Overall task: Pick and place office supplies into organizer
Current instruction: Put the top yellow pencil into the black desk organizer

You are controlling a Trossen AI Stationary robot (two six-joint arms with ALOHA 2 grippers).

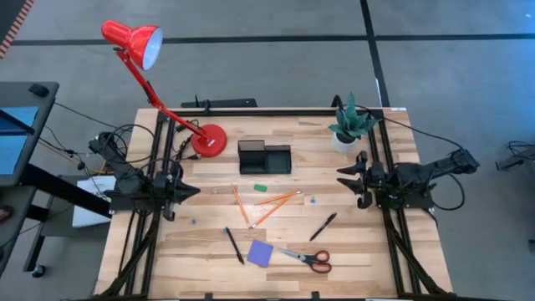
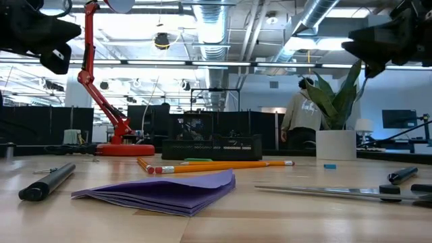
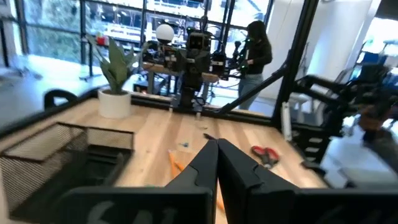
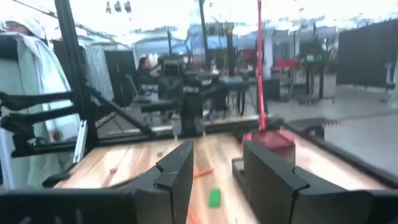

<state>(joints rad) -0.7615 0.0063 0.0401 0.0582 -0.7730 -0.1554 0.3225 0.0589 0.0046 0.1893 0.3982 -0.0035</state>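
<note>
The right tool (image 1: 341,178) is hanging above the counter's (image 1: 351,259) right edge with its fingers (image 4: 177,171) standing apart, nothing between them, and pointing inward toward the middle of the boards. The left tool (image 1: 195,191) is waiting at the opposite edge, fingers pressed together and empty, pointing back across at the other arm.

Outward from the right tool, the nearest supply is looking to be the black pen (image 1: 323,227), lying just inward and toward the near edge, its long axis running diagonally. The orange pencils (image 1: 267,206) are fanning out in the centre, roughly between the two arms, with the tiny green eraser (image 1: 260,187) just behind them. The red-handled scissors (image 1: 306,258) and the purple notepad (image 1: 259,253) are sitting side by side near the front edge, and a second black pen (image 1: 233,245) is lying left of the notepad, closer to the left arm.

The organizer (image 1: 264,157) is standing empty toward the back of the counter, middle, between the red lamp (image 1: 159,84) base and the potted plant (image 1: 351,124). Judging from this layout, nothing is placed yet; the open right tool is better set to start, and it would be needing to turn across the pen's diagonal before coming down on it, then carrying back and leftward to the organizer
</note>
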